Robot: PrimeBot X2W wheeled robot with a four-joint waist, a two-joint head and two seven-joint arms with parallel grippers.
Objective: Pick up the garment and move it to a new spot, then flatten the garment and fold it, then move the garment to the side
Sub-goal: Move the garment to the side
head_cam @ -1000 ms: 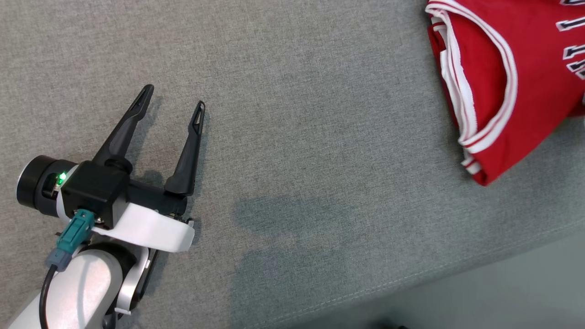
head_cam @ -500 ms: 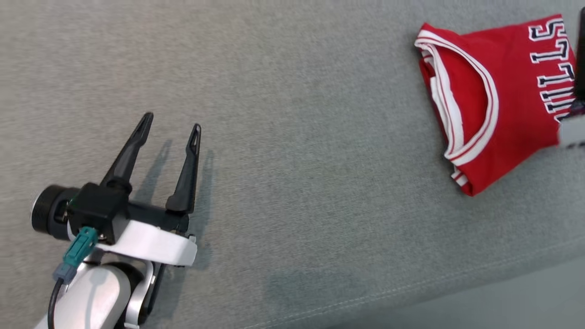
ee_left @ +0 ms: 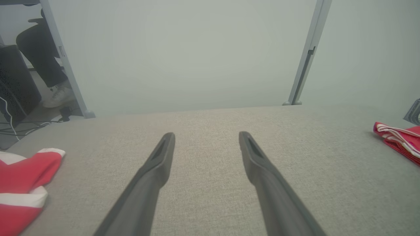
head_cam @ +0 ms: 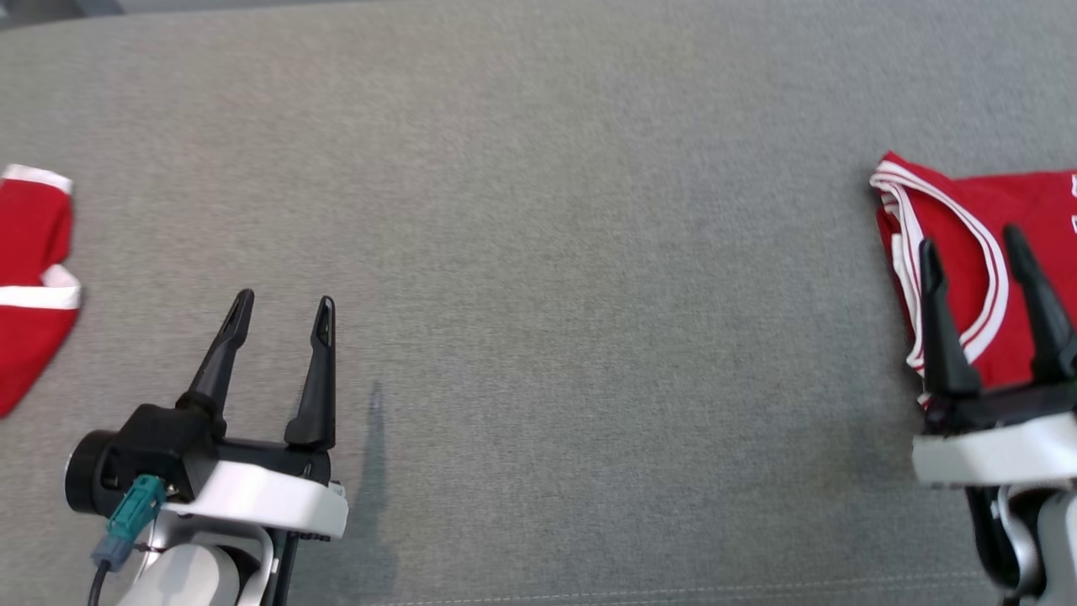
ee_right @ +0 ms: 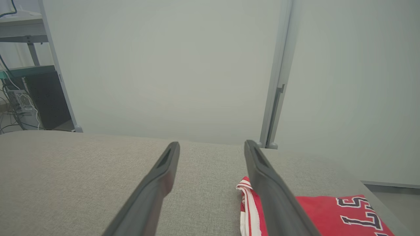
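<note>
Grey woven cloth covers the counter (head_cam: pixel 538 252), with a stitched seam along its near edge. Left tool (head_cam: pixel 285 299): lower left of the head view, jaws released, nothing between them, bare cloth beneath. Right tool (head_cam: pixel 969 237): lower right, jaws likewise spread and empty. Garment (head_cam: pixel 1035 210) lies on the counter at the far right, directly ahead of and under the right tool. In the head view both fingers cross its near part. In the right wrist view its left edge sits below the right-hand finger, while the gap between the fingers shows bare cloth. Contact between fingers and fabric: cannot tell. Garment is well apart from the left tool. Appearance: red jersey folded to a compact stack, layered edges facing left, white banding with thin red lines around the opening, white letters outlined dark. Second red piece (head_cam: pixel 29 295) with white bands lies at the left edge, apart from the left tool. Farther off: pale partition (ee_left: pixel 183 55), and a person's leg (ee_left: pixel 39 55) past it.
</note>
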